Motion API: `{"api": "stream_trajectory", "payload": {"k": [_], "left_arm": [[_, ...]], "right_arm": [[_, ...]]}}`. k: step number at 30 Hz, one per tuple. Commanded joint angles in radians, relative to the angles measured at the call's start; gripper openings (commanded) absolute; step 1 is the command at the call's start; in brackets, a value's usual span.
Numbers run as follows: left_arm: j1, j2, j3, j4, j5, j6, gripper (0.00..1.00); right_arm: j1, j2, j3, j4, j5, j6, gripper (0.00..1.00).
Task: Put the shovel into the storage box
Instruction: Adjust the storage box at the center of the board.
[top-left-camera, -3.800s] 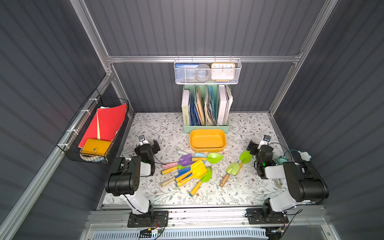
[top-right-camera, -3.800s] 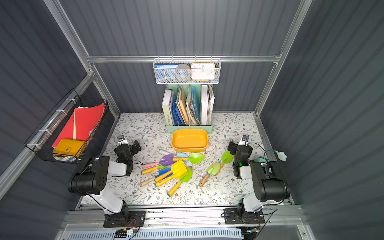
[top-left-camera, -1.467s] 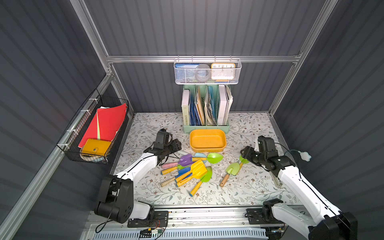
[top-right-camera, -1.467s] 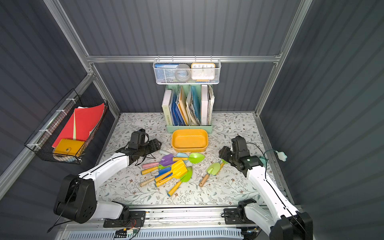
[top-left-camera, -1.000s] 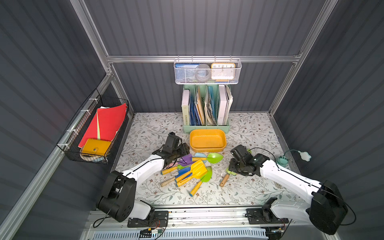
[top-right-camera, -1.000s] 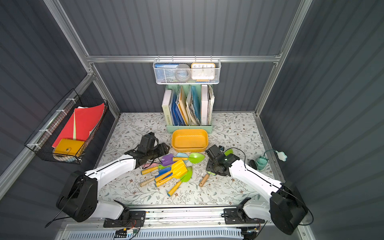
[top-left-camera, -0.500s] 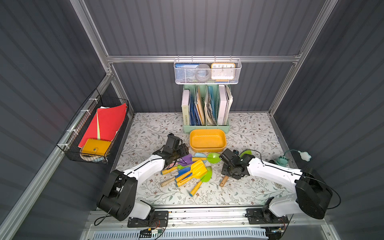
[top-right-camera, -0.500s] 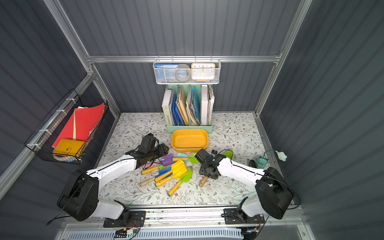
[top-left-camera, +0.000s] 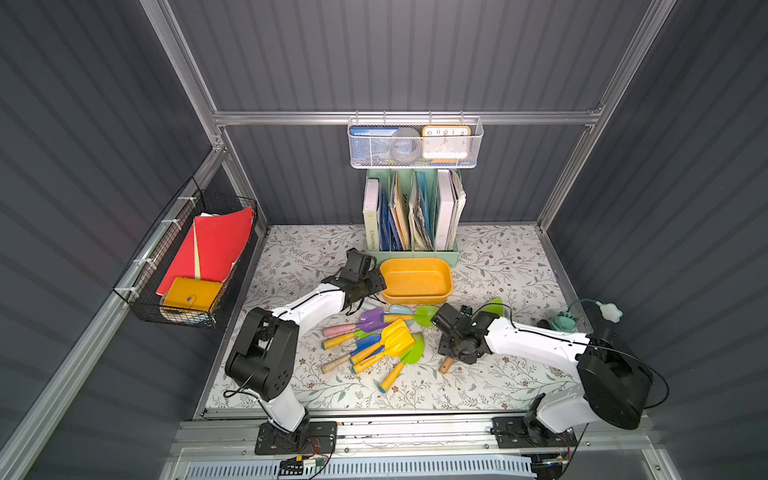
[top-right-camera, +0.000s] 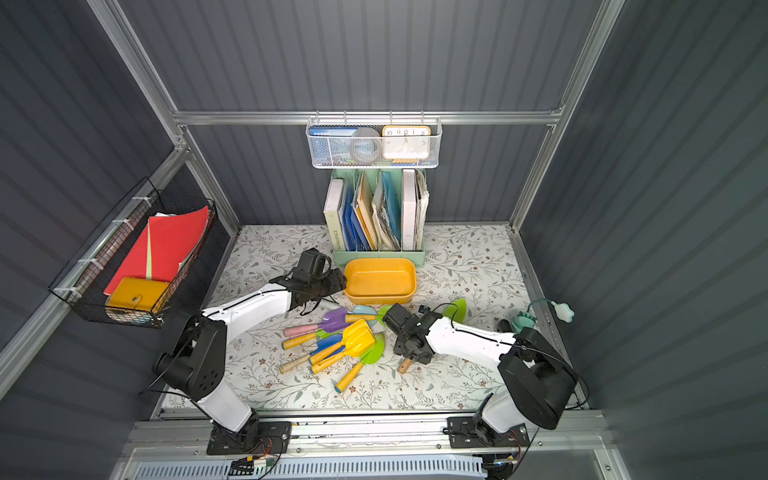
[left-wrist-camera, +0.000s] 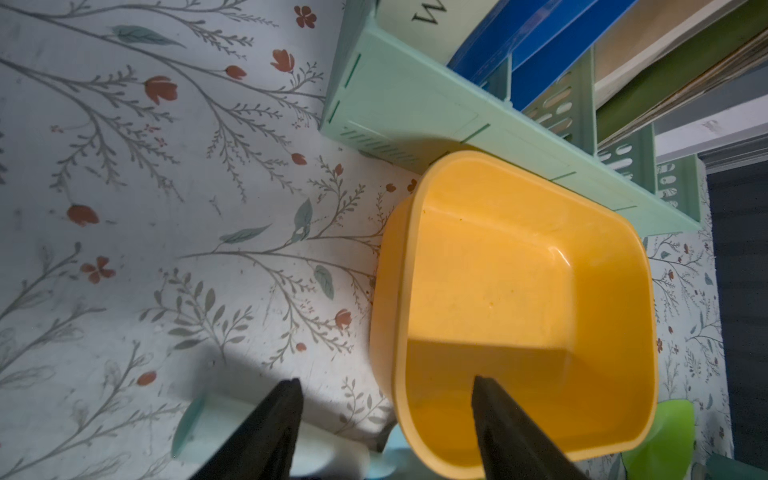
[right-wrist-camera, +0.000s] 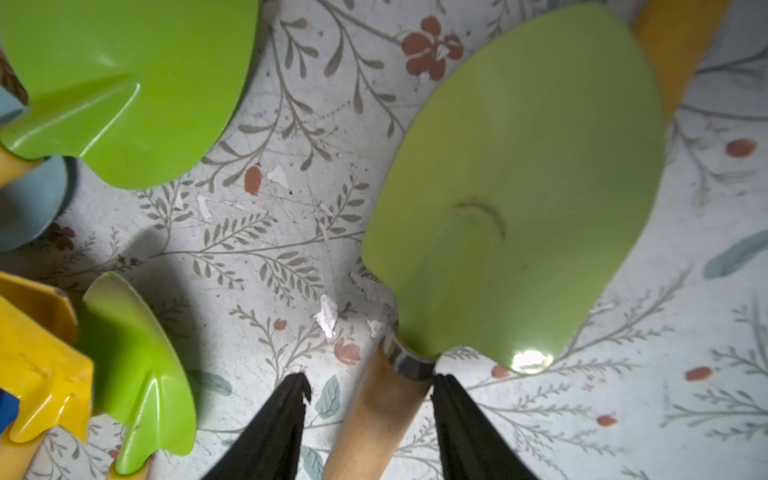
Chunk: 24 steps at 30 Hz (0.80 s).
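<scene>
In both top views the right hand sat low over the green shovel. It hid the blade, so only the wooden handle's end showed on the floral desk, beside the heap of coloured toy shovels. The right wrist view gave what those could not. The hand's fingers stood spread either side of the handle at the metal collar, one touching it, the other with a gap. The pale green blade lay on the desk.

The storage box, a yellow-orange tub, stood against the mint-green file rack, apart from the shovel. From above, the left hand appeared only to be at the tub's end. The left wrist view showed its fingers spread, one outside the tub's end wall and one over its inside. Whether they touched the tub could not be told.
</scene>
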Motion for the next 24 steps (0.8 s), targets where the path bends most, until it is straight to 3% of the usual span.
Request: {"api": "stream_trajectory", "payload": {"k": [1,7,11,18,24], "left_arm": [[0.002,0.081,0.070,-0.049,-0.025,0.050,0.69],[0.012,0.188,0.170,-0.081,-0.027,0.060,0.64],[0.012,0.212,0.184,-0.080,0.013,0.061,0.54],[0.009,0.178,0.108,-0.017,0.100,0.052,0.36],[-0.004,0.152,0.055,0.033,0.174,0.004,0.30]], "right_arm": [[0.003,0.016,-0.023,0.003,0.022,0.024,0.53],[0.003,0.014,-0.038,0.018,0.039,0.030,0.53],[0.003,0.011,-0.041,0.026,0.046,0.031,0.53],[0.003,-0.008,-0.024,0.021,0.065,0.008,0.53],[-0.016,-0.051,0.026,0.014,0.093,-0.031,0.55]]}}
